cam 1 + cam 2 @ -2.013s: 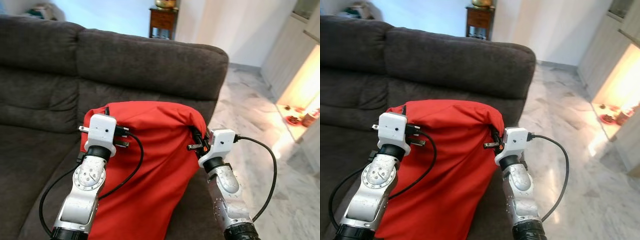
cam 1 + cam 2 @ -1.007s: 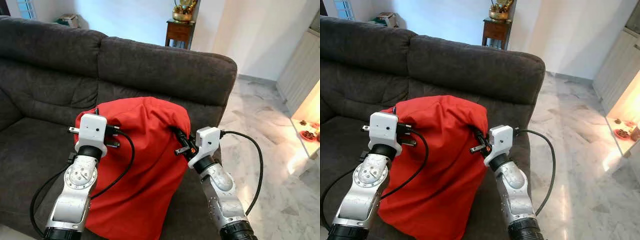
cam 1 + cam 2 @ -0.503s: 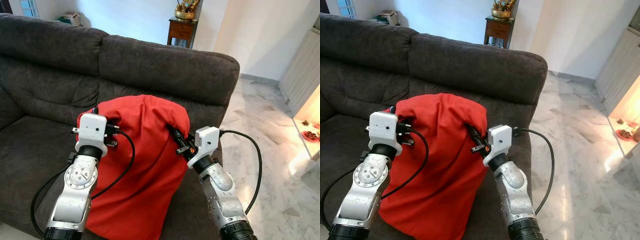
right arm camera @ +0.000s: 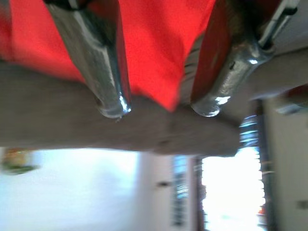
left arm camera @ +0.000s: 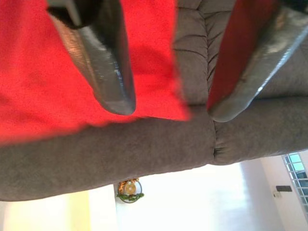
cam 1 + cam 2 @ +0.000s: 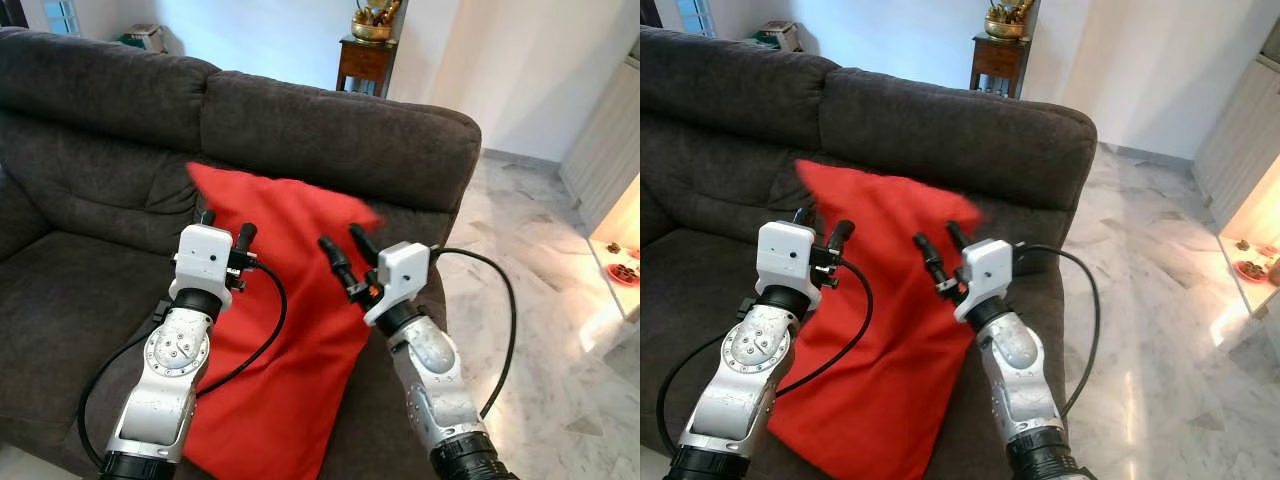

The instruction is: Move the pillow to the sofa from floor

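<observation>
Red pillow (image 6: 290, 300) lies against the backrest of the grey sofa (image 6: 330, 130), its lower end near the front edge of the seat, its top corners blurred. I have both sets of fingers spread wide and holding nothing: my left gripper (image 6: 224, 232) sits just in front of the pillow's left side and my right gripper (image 6: 347, 256) just in front of its right side, fingertips pointing toward the backrest.

From the wrist views I see open air between each pair of fingers, with red cloth and grey upholstery beyond.

My worry is the pillow's footing. It stands tall and tilted, with the bottom near the seat edge, so I judge it could slump forward or slide back to the floor. If I pull my arms away carelessly, a fingertip or the dangling cable (image 6: 262, 330) might snag the cloth and drag it off.
</observation>
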Motion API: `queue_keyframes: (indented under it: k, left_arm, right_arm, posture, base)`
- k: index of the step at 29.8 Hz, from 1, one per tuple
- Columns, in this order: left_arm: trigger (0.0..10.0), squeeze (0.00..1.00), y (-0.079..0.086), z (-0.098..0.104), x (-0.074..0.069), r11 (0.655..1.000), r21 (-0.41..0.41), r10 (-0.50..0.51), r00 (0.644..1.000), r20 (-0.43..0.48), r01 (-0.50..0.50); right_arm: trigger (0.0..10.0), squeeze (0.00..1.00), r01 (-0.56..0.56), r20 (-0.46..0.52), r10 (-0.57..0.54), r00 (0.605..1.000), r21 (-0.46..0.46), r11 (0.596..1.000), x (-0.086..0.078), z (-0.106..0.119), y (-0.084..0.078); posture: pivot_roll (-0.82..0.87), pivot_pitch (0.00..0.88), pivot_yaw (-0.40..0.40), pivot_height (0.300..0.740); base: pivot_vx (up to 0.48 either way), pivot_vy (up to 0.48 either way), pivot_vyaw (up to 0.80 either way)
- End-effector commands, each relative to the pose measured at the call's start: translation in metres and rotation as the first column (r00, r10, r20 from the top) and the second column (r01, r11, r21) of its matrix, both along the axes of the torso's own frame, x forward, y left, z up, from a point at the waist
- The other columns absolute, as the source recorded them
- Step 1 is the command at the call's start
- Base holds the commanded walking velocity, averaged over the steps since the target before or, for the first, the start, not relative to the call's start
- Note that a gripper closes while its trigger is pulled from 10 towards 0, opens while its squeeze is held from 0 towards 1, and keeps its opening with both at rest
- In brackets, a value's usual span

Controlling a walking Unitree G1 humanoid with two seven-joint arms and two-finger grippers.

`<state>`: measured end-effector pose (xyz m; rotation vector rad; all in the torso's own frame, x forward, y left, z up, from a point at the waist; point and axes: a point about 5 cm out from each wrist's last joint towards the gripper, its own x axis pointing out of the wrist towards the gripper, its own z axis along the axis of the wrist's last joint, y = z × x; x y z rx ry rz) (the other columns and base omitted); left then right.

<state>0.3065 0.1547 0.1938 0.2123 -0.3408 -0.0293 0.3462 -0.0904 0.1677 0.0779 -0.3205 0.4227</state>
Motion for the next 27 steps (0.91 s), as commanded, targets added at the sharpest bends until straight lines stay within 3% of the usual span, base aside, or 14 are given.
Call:
queue_keyframes:
  k: [1, 5, 9, 10, 11, 13, 14, 15, 16, 19, 21, 22, 24, 27]
  left_arm:
    - [10.0, 1.00, -0.004, 0.010, -0.001, 1.000, -0.003, -0.022, 0.999, 0.044, 0.022]
    - [10.0, 1.00, -0.003, 0.007, -0.001, 1.000, -0.005, -0.018, 0.999, 0.033, 0.018]
    - [10.0, 0.93, -0.002, -0.004, 0.000, 0.999, 0.007, -0.031, 0.999, -0.018, 0.032]
    - [10.0, 0.00, 0.001, -0.017, 0.002, 0.999, 0.004, -0.034, 0.997, -0.069, 0.034]
    - [10.0, 0.00, 0.010, -0.043, 0.003, 0.999, 0.003, -0.032, 0.986, -0.165, 0.033]
    - [10.0, 0.00, 0.022, -0.075, 0.002, 1.000, 0.022, -0.012, 0.961, -0.278, 0.019]
    - [10.0, 0.00, 0.031, -0.097, -0.002, 1.000, 0.026, 0.003, 0.933, -0.361, 0.007]
    - [10.0, 0.00, 0.031, -0.097, -0.002, 1.000, 0.026, 0.003, 0.933, -0.361, 0.007]
    - [10.0, 0.00, 0.045, -0.130, -0.011, 0.999, 0.044, 0.033, 0.874, -0.485, -0.014]
    - [10.0, 0.00, 0.072, -0.178, -0.036, 0.993, 0.061, 0.113, 0.741, -0.662, -0.097]
    - [10.0, 0.00, 0.074, -0.180, -0.038, 0.992, 0.060, 0.120, 0.731, -0.672, -0.107]
    - [10.0, 0.00, 0.082, -0.194, -0.049, 0.988, 0.066, 0.145, 0.681, -0.718, -0.141]
    - [10.0, 0.00, 0.088, -0.208, -0.062, 0.982, 0.072, 0.168, 0.627, -0.761, -0.176]
    - [10.0, 0.00, 0.089, -0.226, -0.079, 0.977, 0.110, 0.194, 0.560, -0.806, -0.180]
  right_arm:
    - [10.0, 0.00, 0.098, -0.001, -0.098, 0.995, 0.007, 0.995, 0.005, 0.001, -0.016]
    - [10.0, 0.00, 0.268, -0.036, -0.267, 0.963, 0.031, 0.963, 0.013, -0.002, -0.045]
    - [10.0, 0.00, 0.324, -0.094, -0.321, 0.942, 0.018, 0.946, 0.015, -0.012, -0.054]
    - [10.0, 0.00, 0.359, -0.149, -0.355, 0.923, 0.005, 0.933, 0.015, -0.023, -0.061]
    - [10.0, 0.00, 0.406, -0.254, -0.399, 0.881, -0.024, 0.913, 0.014, -0.045, -0.072]
    - [10.0, 0.00, 0.447, -0.362, -0.440, 0.822, -0.069, 0.892, 0.007, -0.072, -0.086]
    - [10.0, 0.00, 0.477, -0.436, -0.463, 0.772, -0.084, 0.875, 0.000, -0.090, -0.095]
    - [10.0, 0.00, 0.477, -0.436, -0.463, 0.772, -0.084, 0.875, 0.000, -0.090, -0.095]
    - [10.0, 0.00, 0.512, -0.537, -0.492, 0.686, -0.125, 0.850, -0.015, -0.116, -0.110]
    - [10.0, 0.00, 0.551, -0.652, -0.548, 0.525, -0.231, 0.802, -0.049, -0.156, -0.137]
    - [10.0, 0.00, 0.551, -0.660, -0.546, 0.516, -0.232, 0.801, -0.052, -0.158, -0.138]
    - [10.0, 0.00, 0.543, -0.689, -0.563, 0.457, -0.285, 0.790, -0.068, -0.173, -0.146]
    - [10.0, 0.00, 0.518, -0.710, -0.588, 0.388, -0.360, 0.776, -0.087, -0.188, -0.153]
    - [10.0, 0.00, 0.472, -0.719, -0.620, 0.314, -0.448, 0.759, -0.109, -0.205, -0.156]
  posture:
    - [0.20, 0.000, -0.079, 0.740]
    - [0.20, 0.000, -0.079, 0.740]
    - [0.20, 0.000, -0.079, 0.740]
    - [0.20, 0.000, -0.079, 0.740]
    - [0.20, 0.000, -0.078, 0.740]
    - [0.19, 0.000, -0.076, 0.740]
    - [0.19, 0.000, -0.068, 0.740]
    - [0.19, 0.000, -0.068, 0.740]
    - [0.19, 0.000, -0.061, 0.740]
    - [0.17, 0.000, -0.052, 0.740]
    - [0.17, 0.000, -0.052, 0.740]
    - [0.17, 0.000, -0.050, 0.740]
    - [0.17, 0.000, -0.048, 0.740]
    - [0.17, 0.000, -0.044, 0.740]
  base:
    - [0.000, 0.000, 0.00]
    - [0.000, 0.000, 0.00]
    - [0.000, 0.000, 0.00]
    - [0.000, 0.000, 0.00]
    - [0.000, 0.000, 0.00]
    - [0.000, 0.000, 0.00]
    - [0.000, 0.000, 0.00]
    - [0.000, 0.000, 0.00]
    - [0.000, 0.000, 0.00]
    - [0.000, 0.000, 0.00]
    - [0.000, 0.000, 0.00]
    - [0.000, 0.000, 0.00]
    - [0.000, 0.000, 0.00]
    - [0.000, 0.000, 0.00]
